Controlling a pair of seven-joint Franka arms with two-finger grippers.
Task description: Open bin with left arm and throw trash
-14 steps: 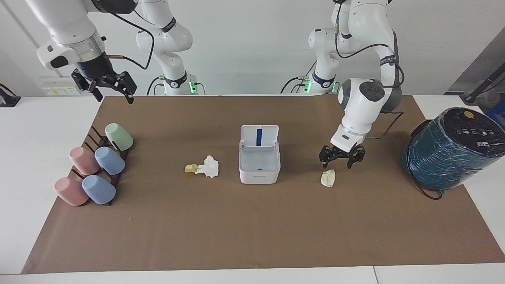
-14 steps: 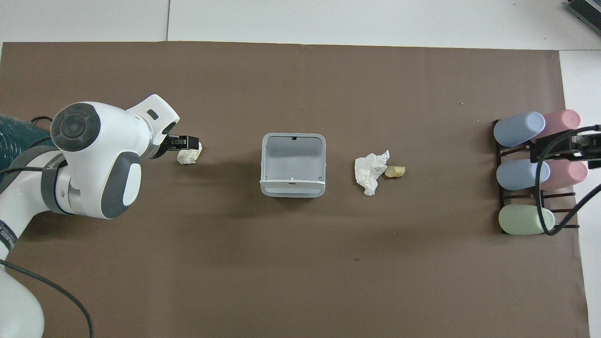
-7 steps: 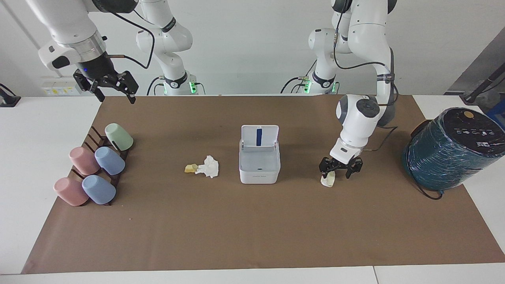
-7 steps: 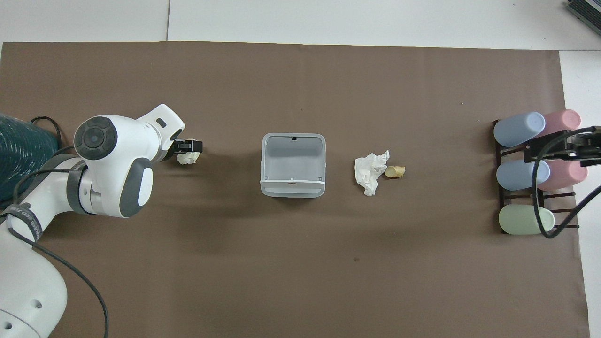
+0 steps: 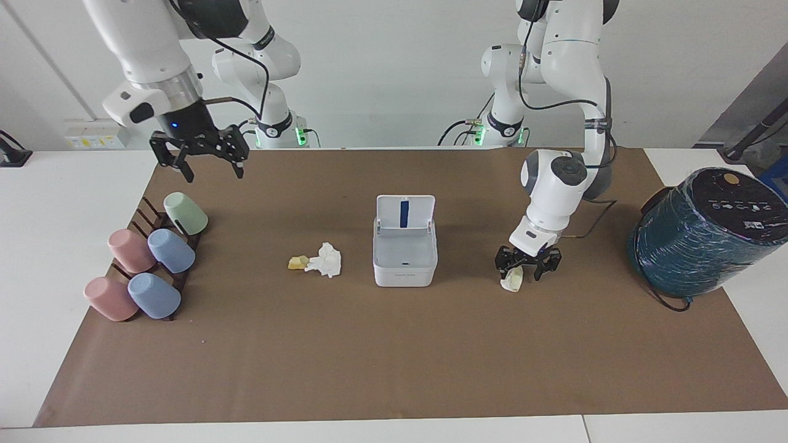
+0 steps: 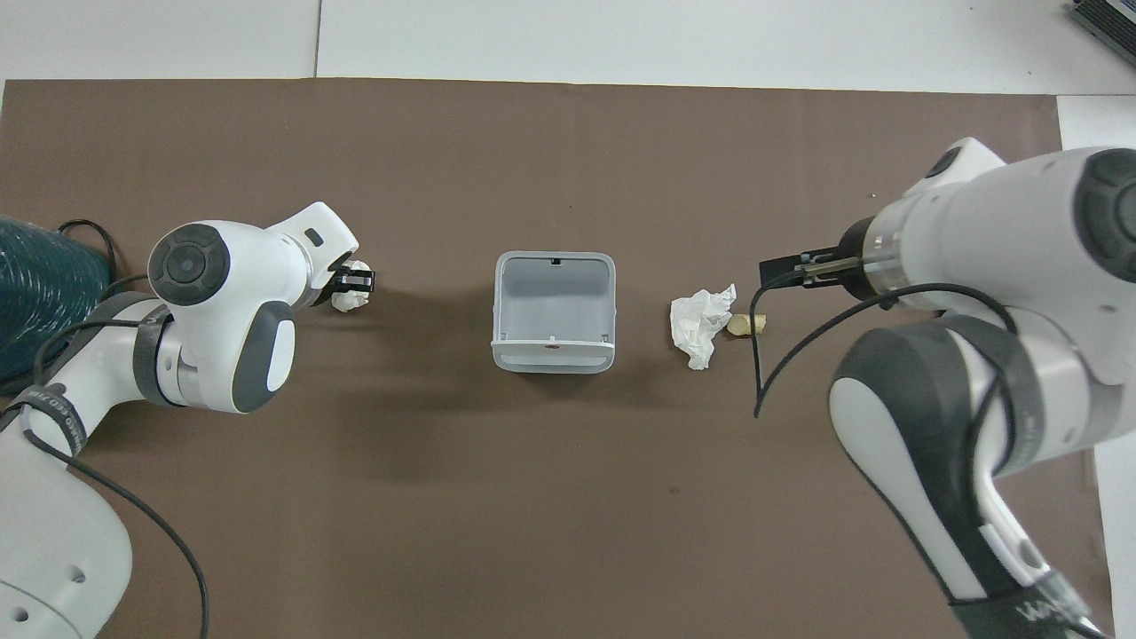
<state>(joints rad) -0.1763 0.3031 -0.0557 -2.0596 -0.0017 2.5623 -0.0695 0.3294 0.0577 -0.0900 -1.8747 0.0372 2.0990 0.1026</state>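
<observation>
The white bin (image 5: 405, 271) stands mid-table with its lid (image 5: 405, 214) raised upright; it also shows in the overhead view (image 6: 553, 362). My left gripper (image 5: 526, 266) is low at the mat, open, with its fingers astride the cream-white paper wad (image 5: 512, 282), toward the left arm's end; the overhead view shows the left gripper (image 6: 355, 284) and the wad (image 6: 346, 300). The white tissue wad (image 5: 326, 259) and yellow-tan scrap (image 5: 298, 263) lie together beside the bin toward the right arm's end. My right gripper (image 5: 200, 157) is open, empty, raised over the mat near the cups.
A rack of several pastel cups (image 5: 171, 250) lies at the right arm's end. A big teal wrapped cylinder (image 5: 702, 234) lies at the left arm's end. In the overhead view the right arm (image 6: 976, 266) covers the cups.
My left gripper has come down from above the cream-white wad to sit around it. My right arm has swung in toward the middle, hiding the cups in the overhead view.
</observation>
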